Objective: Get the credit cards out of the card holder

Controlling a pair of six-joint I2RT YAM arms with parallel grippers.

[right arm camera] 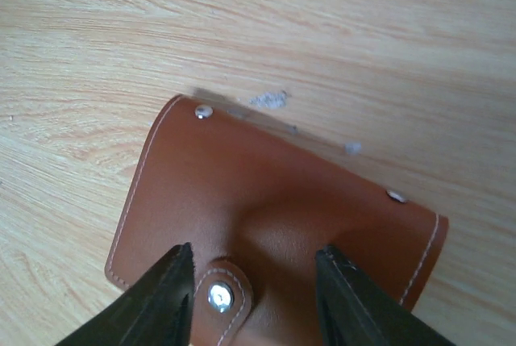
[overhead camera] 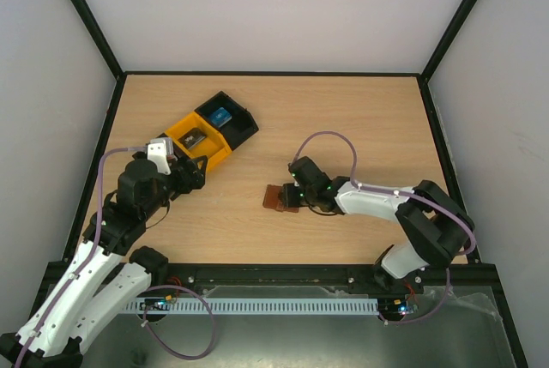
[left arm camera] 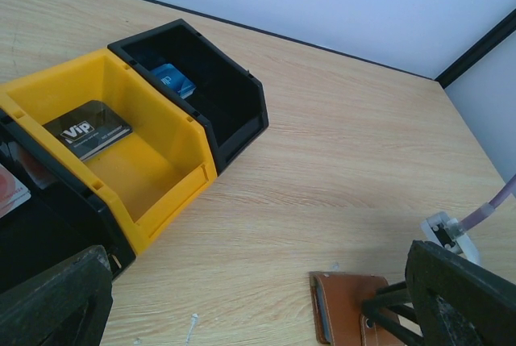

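The card holder (overhead camera: 281, 198) is found closed on the bench (overhead camera: 343, 119), near centre. The right hand (overhead camera: 300, 191) is set over it, its fingers (right arm camera: 161, 306) straddling the snap tab (right arm camera: 219, 293); a firm grasp cannot be confirmed. The left hand (overhead camera: 184, 171) is held released at nine o'clock. At ten o'clock, a grey card (left arm camera: 87, 130) is lodged in the yellow tray (left arm camera: 173, 132) and a blue card (left arm camera: 174, 80) in the black tray (left arm camera: 242, 108).

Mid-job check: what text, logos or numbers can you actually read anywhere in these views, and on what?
"VIP": on the dark grey card lying in the yellow tray.
Smaller line under it: too blurred to read.
Blue card in the black tray: print too small to read.
Card holder: no text visible, only plain leather and snaps.
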